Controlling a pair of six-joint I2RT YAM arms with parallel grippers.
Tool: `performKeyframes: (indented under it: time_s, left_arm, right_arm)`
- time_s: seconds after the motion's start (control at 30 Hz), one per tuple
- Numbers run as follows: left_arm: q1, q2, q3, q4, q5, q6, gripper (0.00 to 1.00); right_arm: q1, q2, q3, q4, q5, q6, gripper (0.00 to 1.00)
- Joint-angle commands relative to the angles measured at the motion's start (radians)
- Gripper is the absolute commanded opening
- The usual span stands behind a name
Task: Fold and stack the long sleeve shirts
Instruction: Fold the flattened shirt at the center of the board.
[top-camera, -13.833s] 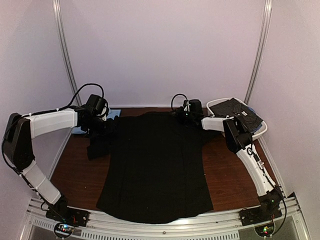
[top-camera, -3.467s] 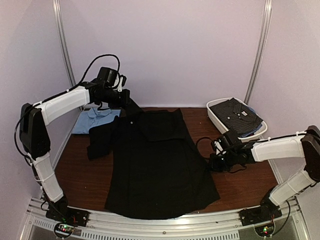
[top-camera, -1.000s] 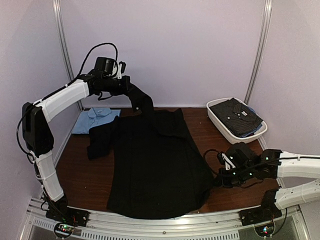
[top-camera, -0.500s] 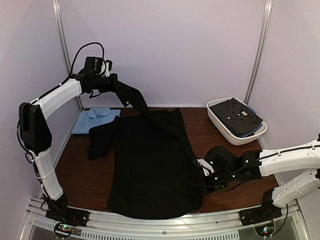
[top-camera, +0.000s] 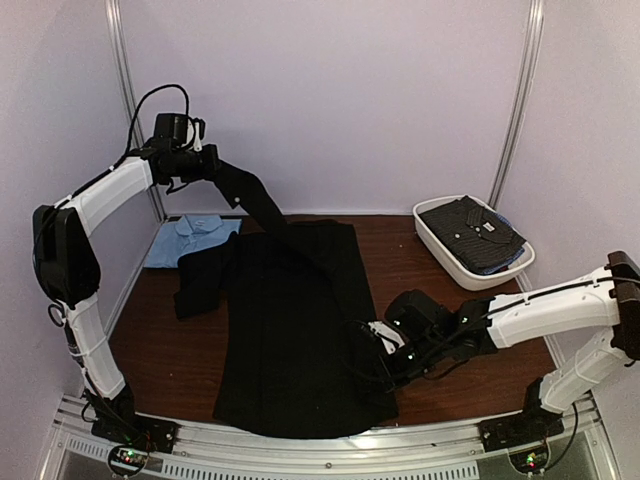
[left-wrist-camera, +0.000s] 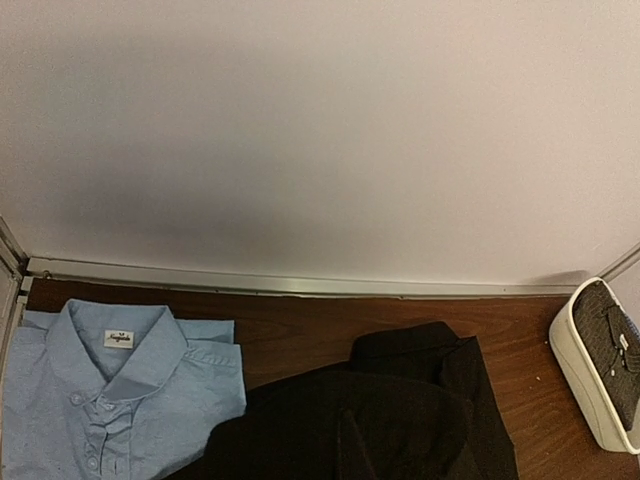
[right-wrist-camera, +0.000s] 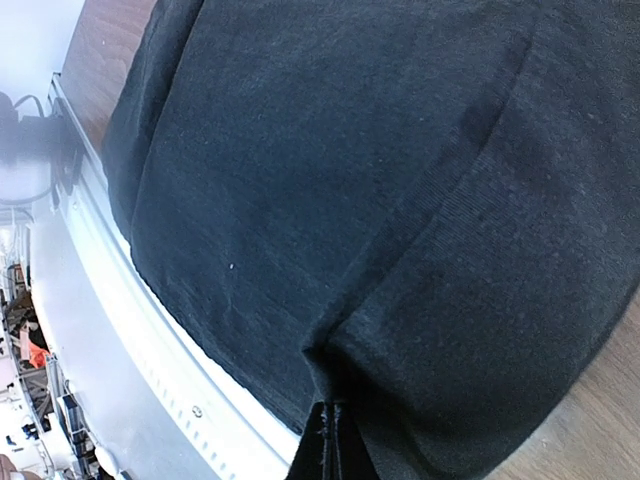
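Black shirt (top-camera: 290, 330) is clamped tight in both your grippers: left gripper (top-camera: 211, 170) holds its sleeve high, right gripper (top-camera: 383, 352) pinches its right edge.

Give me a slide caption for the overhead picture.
Folding a black shirt: the left gripper holds one end high, the right gripper pinches its side edge.

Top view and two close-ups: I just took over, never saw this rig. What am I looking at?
Two white robot arms stand at the near edge of the brown table. The top view looks down from behind them; each close-up is a wrist camera. A black shirt lies spread on it. The left gripper holds a far part of it raised; the right gripper pinches its near right edge. A folded light blue shirt lies far left; a white tub holds dark shirts.
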Motion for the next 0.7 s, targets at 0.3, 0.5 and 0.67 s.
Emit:
performKeyframes:
  time_s: [0.3,0.5,0.67]
  left_arm:
    - [0.017,0.038,0.076,0.024,-0.02,0.031,0.0]
    - [0.017,0.048,0.126,0.013,-0.01,0.03,0.0]
    - [0.018,0.053,0.134,0.01,-0.004,0.028,0.0]
  right_arm:
    - [0.014,0.107,0.063,0.083,-0.145,-0.068,0.0]
    - [0.02,0.132,0.056,0.092,-0.169,-0.069,0.0]
    - [0.039,0.152,0.043,0.135,-0.19,-0.055,0.0]
